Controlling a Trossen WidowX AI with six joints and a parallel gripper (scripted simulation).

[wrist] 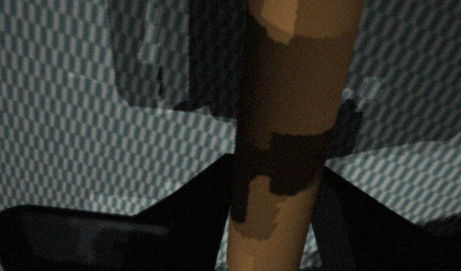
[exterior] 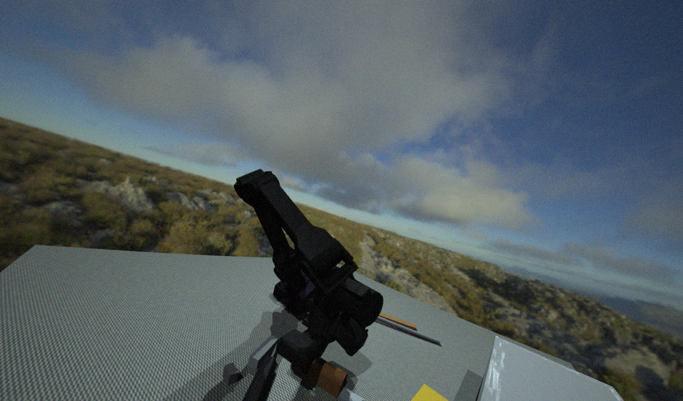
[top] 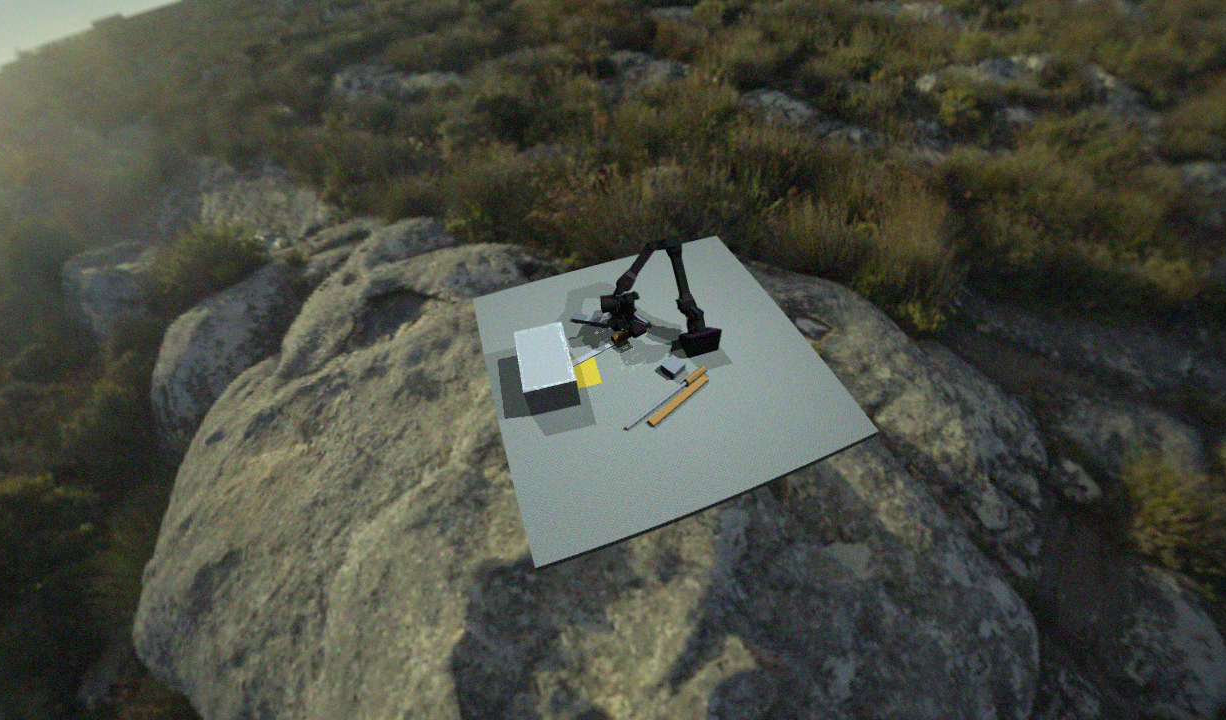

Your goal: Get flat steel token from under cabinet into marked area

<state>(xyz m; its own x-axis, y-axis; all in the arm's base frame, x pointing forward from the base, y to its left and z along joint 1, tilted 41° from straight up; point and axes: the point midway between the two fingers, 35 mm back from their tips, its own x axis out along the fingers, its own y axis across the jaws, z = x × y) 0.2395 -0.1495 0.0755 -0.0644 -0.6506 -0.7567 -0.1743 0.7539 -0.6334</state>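
My gripper [top: 619, 340] [wrist: 270, 167] is shut on the brown wooden handle [exterior: 326, 377] [wrist: 298, 75] of a tool. The tool's thin pale shaft [top: 595, 354] slants from the gripper to the front edge of the cabinet [top: 545, 356] [exterior: 543, 376]; I cannot tell whether its end is under the cabinet. The yellow marked area [top: 588, 373] [exterior: 427, 394] lies on the table in front of the cabinet, just beside the shaft. The steel token is not visible in any view. The tool's far end is out of the wrist view.
A second tool with a thin grey shaft [top: 655, 408] [exterior: 408, 332] lies beside an orange bar [top: 679, 400]. A grey block [top: 672, 366] lies near the arm's base [top: 699, 341]. A dark stick [top: 587, 322] [exterior: 261, 376] lies behind the gripper, near the cabinet's far side.
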